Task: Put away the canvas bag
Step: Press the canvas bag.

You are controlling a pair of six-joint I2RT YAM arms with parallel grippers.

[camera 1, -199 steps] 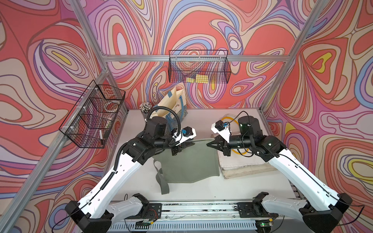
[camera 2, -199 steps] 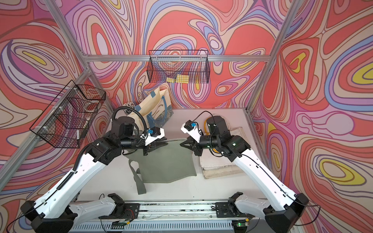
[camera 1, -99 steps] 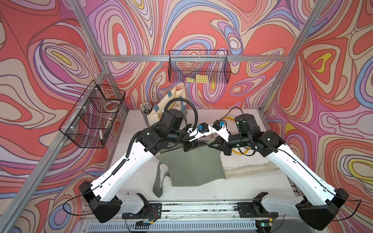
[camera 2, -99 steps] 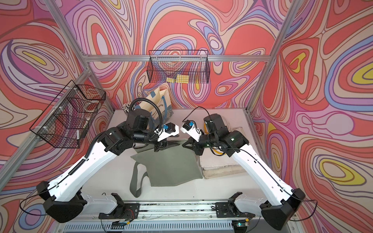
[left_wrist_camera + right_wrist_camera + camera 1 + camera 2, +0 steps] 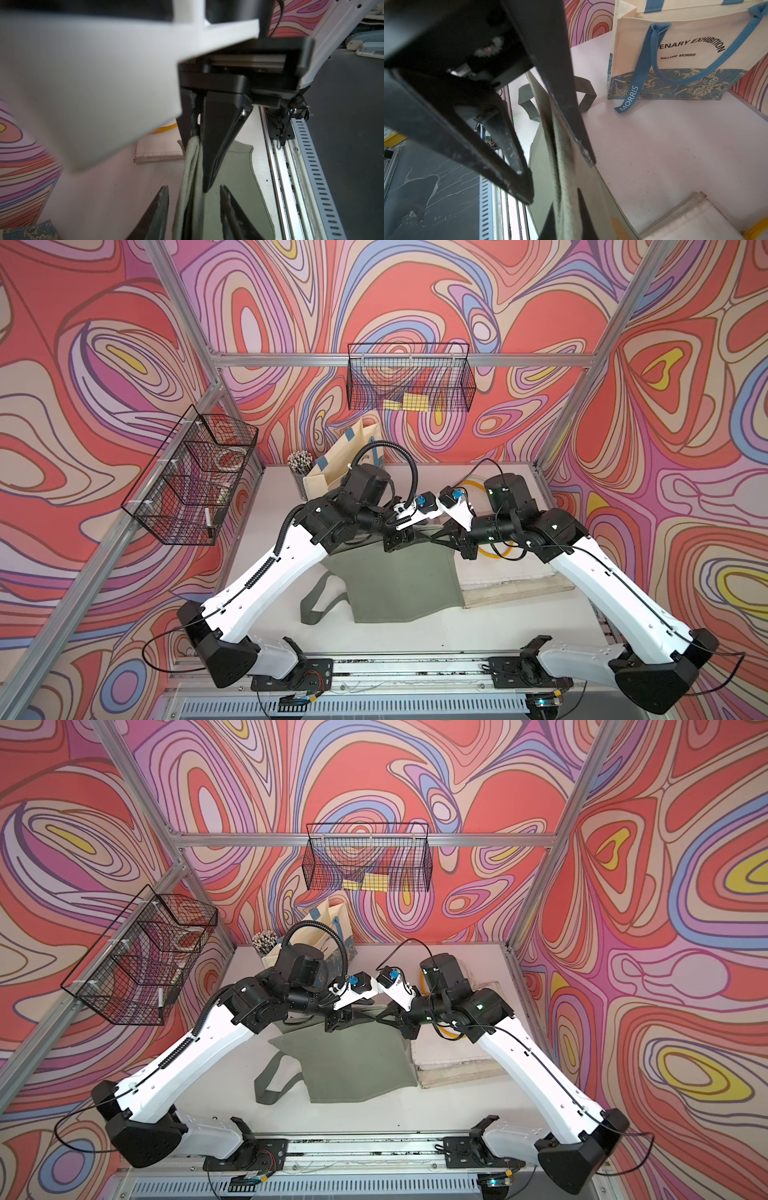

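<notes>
Olive canvas bag, middle of the table: top edge raised, body sloping down to a lower edge that rests on the table, one strap lying looped beside it. The right fingers are pinched together on the raised edge and carry it. The left fingers stand narrowly apart, one on each side of the same fold of cloth, with a gap visible on both sides; they grip nothing. The two sets of fingers point at each other, nearly tip to tip, roughly level above the table. The left arm and the right arm rise from bases on the near rail, lean forward and inward, and bend at the wrist so that the fingers meet over the bag in both top views. Just beside the bag, on the right arm's side, lies a flat board with a yellow cable behind it. A cream tote stands upright at the back of the table, behind the left arm.
</notes>
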